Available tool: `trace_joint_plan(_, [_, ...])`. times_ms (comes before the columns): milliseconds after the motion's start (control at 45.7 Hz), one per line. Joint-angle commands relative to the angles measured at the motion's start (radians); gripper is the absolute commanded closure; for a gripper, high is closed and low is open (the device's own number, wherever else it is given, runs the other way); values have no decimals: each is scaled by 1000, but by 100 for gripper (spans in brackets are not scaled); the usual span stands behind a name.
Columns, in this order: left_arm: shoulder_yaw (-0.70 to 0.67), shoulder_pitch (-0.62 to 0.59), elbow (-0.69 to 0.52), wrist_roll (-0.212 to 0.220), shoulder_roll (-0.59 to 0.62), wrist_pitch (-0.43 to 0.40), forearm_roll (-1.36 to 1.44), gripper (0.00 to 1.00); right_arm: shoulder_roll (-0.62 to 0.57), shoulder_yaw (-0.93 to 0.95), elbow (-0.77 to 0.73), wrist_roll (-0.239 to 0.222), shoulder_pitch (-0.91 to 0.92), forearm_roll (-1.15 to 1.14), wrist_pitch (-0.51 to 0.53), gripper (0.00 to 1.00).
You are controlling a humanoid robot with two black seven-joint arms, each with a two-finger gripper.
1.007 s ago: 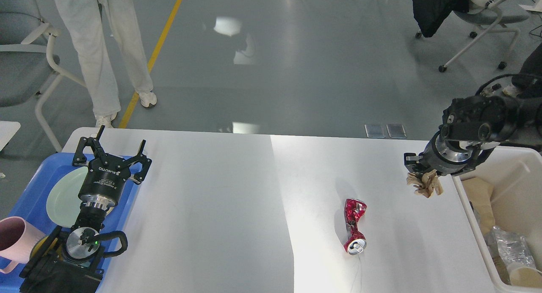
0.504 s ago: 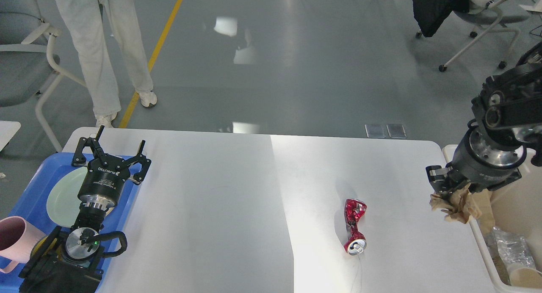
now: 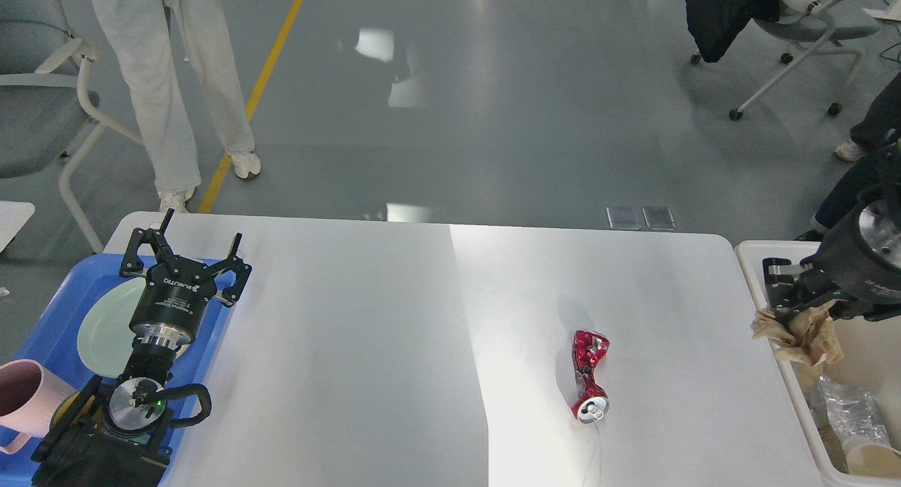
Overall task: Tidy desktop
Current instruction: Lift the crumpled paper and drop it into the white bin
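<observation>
the right gripper has its jaws clamped on a crumpled wad of brown paper, which hangs below the fingers and spills toward the near side. the wad sits right over the left rim of the white open-topped plastic bin, at the line where the bin meets the table edge. behind the jaws, the gripper's black body and silver wrist ring slant up to the right, and the rest of the right arm leaves the view at the right edge. inside the bin lie a crushed clear plastic bottle and a tan paper cup.

the left gripper has its jaws spread wide with nothing between them, the black fingers pointing away from the robot. it hovers over the far right corner of the blue plastic tray, beside the table's left end. its cylindrical black body runs back toward the near left corner of the view, where the thick arm links rise over the tray. under it a pale green round plate rests in the tray, and a pink plastic mug stands at the tray's near left.

the large white rectangular desktop fills the middle of the view between tray and bin, with a faint seam down its centre. a crushed red aluminium can lies on its right half, well apart from both grippers.
</observation>
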Motion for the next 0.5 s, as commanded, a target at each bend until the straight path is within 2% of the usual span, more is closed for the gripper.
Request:
trace_joint_plan(0, [0,0,0,0,0,0,0,3,-140,-18,-111,-9,-116,-14,-69,100])
trace_joint_plan(131, [0,0,0,0,0,0,0,3,-275,12,-310,-10,-339,-53,-173,100])
trace_joint_plan(285, [0,0,0,0,0,0,0,3,-396,188,-620,-6,-674,-70,-181,100])
trace_joint_plan(416, [0,0,0,0,0,0,0,3,-393,415,-877,-3,-1026,-70,-188,100])
trace_joint_plan(482, [0,0,0,0,0,0,0,3,-350,525,-1012,-1,-1191,-71,-193,100])
